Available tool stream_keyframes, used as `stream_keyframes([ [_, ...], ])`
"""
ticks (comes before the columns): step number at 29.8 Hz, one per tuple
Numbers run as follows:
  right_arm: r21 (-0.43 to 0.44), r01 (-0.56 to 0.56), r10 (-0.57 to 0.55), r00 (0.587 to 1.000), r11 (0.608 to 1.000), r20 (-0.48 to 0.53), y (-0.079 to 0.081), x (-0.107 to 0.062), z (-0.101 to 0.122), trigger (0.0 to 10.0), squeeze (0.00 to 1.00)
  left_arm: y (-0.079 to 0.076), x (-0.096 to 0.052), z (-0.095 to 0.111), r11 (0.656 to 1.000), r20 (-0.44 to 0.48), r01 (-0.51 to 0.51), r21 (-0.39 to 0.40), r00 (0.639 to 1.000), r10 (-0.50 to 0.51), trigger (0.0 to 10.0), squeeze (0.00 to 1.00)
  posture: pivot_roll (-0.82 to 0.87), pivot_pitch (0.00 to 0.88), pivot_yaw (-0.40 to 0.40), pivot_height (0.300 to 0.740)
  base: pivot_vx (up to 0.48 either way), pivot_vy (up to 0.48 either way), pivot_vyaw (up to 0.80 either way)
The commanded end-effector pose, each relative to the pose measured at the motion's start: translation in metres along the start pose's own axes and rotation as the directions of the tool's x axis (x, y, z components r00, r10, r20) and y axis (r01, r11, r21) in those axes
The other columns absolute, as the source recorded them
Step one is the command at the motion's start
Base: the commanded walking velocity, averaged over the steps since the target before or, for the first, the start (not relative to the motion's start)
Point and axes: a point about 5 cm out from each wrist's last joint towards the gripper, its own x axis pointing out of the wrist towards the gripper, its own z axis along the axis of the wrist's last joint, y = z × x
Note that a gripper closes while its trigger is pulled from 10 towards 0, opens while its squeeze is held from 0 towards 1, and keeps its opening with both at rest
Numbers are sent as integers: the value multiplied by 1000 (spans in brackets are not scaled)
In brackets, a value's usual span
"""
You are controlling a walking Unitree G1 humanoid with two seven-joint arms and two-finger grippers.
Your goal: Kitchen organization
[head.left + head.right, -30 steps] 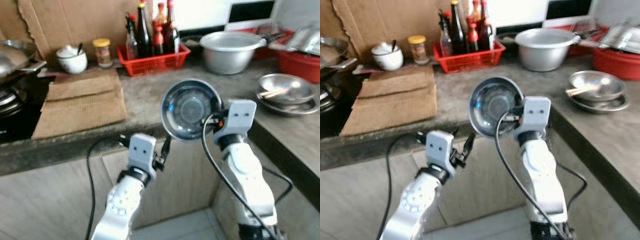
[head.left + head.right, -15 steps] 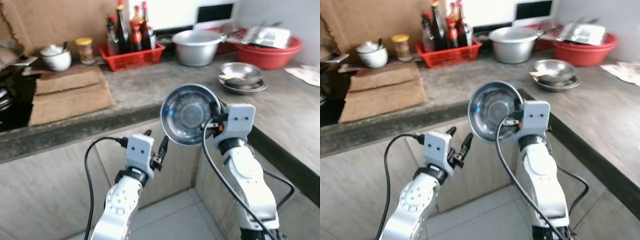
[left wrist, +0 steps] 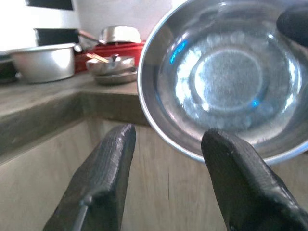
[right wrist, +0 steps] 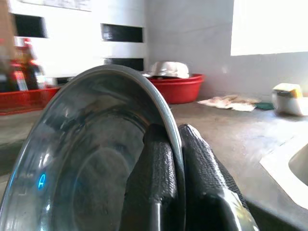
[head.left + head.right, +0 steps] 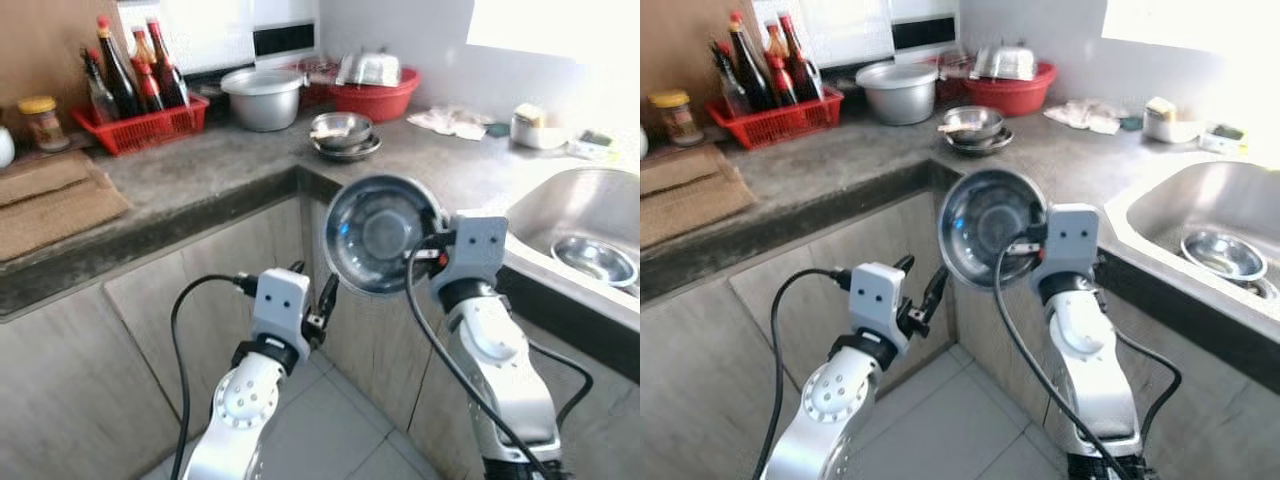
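Note:
A shiny steel bowl (image 5: 378,232) is held upright on its edge in front of the counter corner, its hollow facing me. My right gripper (image 5: 432,252) is shut on the bowl's rim (image 4: 166,115), one finger inside and one outside. My left gripper (image 5: 312,296) hangs lower and to the left, open and holding nothing, and in the left wrist view its fingers (image 3: 103,173) point at the bowl (image 3: 226,82). A steel sink (image 5: 575,215) at the right holds another small bowl (image 5: 595,260).
The grey L-shaped countertop (image 5: 230,165) carries a red crate of bottles (image 5: 140,115), a large metal pot (image 5: 265,95), stacked steel bowls (image 5: 343,135) and a red basin (image 5: 370,92). Cabinet fronts and a tiled floor (image 5: 320,440) lie below.
The camera has swung to the right, so the sink has come into view and the stove has left. Both grippers and the held bowl keep the same pose relative to me.

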Motion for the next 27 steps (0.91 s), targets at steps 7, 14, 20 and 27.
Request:
stream_keyframes([
  [7, -14, 38, -38, 999, 999, 6, -6, -1, 3, 10000, 0, -2, 1, 2, 1000, 4, 16, -2, 1000, -16, 10000, 0, 74, 29, 22, 740, 0, 0, -788],
  [14, -18, 56, -56, 998, 998, 8, -7, 0, 3, 10000, 0, -3, 3, 3, 1000, 7, 18, -11, 1000, -18, 10000, 0, 75, 29, 23, 740, 0, 0, -786],
  [20, -23, 77, -76, 997, 997, 21, -10, 2, 6, 10000, 0, -1, 4, 5, 1000, 21, 13, 0, 1000, -13, 10000, 0, 73, 29, 25, 740, 0, 0, -781],
  [27, -21, 75, -74, 996, 997, 48, -9, 3, 10, 10000, 0, 0, 5, 6, 1000, 30, 10, 3, 1000, -10, 10000, 0, 71, 27, 27, 740, 190, 0, -446],
])
